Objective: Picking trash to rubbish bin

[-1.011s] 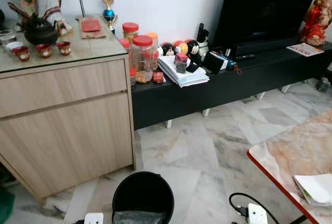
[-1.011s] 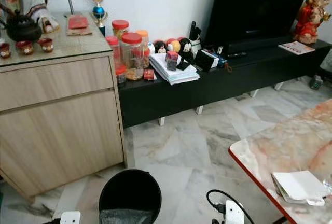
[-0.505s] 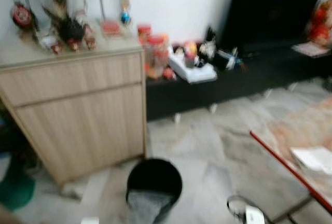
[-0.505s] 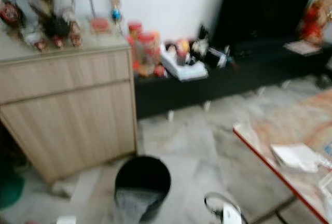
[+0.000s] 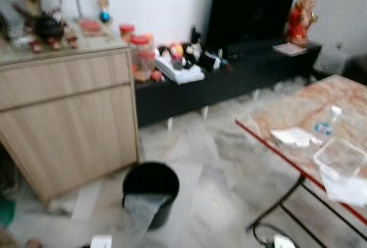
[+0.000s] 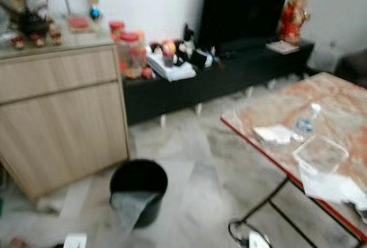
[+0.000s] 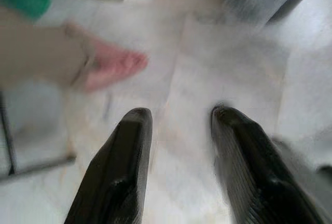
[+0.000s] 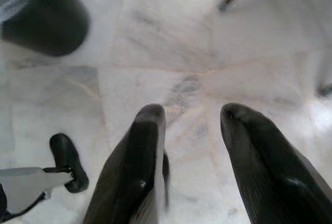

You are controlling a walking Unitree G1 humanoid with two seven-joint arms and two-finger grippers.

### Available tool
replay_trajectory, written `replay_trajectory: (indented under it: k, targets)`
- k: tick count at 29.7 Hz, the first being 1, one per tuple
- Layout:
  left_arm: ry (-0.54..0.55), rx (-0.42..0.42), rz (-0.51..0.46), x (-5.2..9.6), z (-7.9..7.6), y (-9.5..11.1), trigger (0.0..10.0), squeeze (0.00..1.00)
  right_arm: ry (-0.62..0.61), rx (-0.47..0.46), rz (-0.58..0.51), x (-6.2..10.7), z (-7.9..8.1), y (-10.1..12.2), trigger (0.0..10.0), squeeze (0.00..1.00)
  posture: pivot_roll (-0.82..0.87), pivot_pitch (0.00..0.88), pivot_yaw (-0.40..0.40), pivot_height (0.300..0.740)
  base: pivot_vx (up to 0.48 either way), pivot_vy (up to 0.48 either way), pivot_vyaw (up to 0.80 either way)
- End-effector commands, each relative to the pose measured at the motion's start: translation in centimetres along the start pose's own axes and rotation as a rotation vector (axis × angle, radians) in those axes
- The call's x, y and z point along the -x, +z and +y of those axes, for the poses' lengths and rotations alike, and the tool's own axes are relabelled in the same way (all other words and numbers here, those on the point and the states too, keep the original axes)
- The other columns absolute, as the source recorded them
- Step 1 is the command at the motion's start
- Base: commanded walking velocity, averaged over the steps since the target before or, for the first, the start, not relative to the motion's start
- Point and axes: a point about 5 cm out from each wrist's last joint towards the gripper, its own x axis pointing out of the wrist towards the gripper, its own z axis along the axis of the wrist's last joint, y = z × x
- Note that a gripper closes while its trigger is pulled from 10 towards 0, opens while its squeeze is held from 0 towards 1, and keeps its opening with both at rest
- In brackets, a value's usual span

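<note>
A black rubbish bin [image 5: 150, 193] with a grey liner hanging over its rim stands on the marble floor in front of me. On the marble-topped table [image 5: 298, 108] to my right lie a folded white paper [image 5: 293, 138], a clear plastic container [image 5: 339, 156], a crumpled clear bag [image 5: 344, 188] and a small clear bottle [image 5: 327, 123]. My left gripper [image 7: 179, 117] hangs open over bare floor, with a person's foot [image 7: 106, 68] nearby. My right gripper [image 8: 192, 115] is open too, above the floor, with the bin [image 8: 44, 19] off to one side.
A light wood cabinet [image 5: 66, 116] stands at the left, close behind the bin. A long black TV bench [image 5: 229, 81] with jars, papers and a TV runs along the far wall. The table has a red edge and thin dark legs [image 5: 281, 202]. A cable and white piece of my right arm show above the floor.
The whole picture has shifted: the camera has swung right and pulled back, bringing more of the table and its litter into view. The bin stands where it did.
</note>
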Motion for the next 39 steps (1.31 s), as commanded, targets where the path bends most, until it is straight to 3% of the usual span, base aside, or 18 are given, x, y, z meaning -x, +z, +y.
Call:
replay_trajectory:
  k: [1, 7, 34, 39]
  targets:
    - [-0.009, -0.02, 0.03, 0.2, -0.1, -0.9, 10.0, 0.0, -0.005, -0.002, 0.009, 0.0, 0.0, -0.4, 10.0, 0.0, -0.05, 0.033, -0.069, 0.74, -0.251, 0.0, 0.0]
    - [-0.011, -0.021, 0.032, 0.2, -0.1, -0.9, 10.0, 0.0, -0.003, 0.0, 0.008, 0.0, 0.0, -0.3, 10.0, 0.0, -0.05, 0.034, -0.069, 0.74, -0.245, 0.0, 0.0]
    - [0.002, -0.015, -0.017, 0.1, 0.0, -0.1, 10.0, 0.0, 0.018, 0.029, -0.03, -0.1, 0.5, 0.6, 10.0, 0.0, -0.04, 0.018, -0.064, 0.74, 0.0, 0.0, 0.0]
    - [0.042, 0.02, -0.097, -0.3, 0.5, 1.8, 10.0, 0.0, 0.056, 0.105, -0.103, -0.3, 0.8, 2.8, 10.0, 0.0, -0.05, 0.008, -0.063, 0.74, 0.0, 0.0, 0.0]
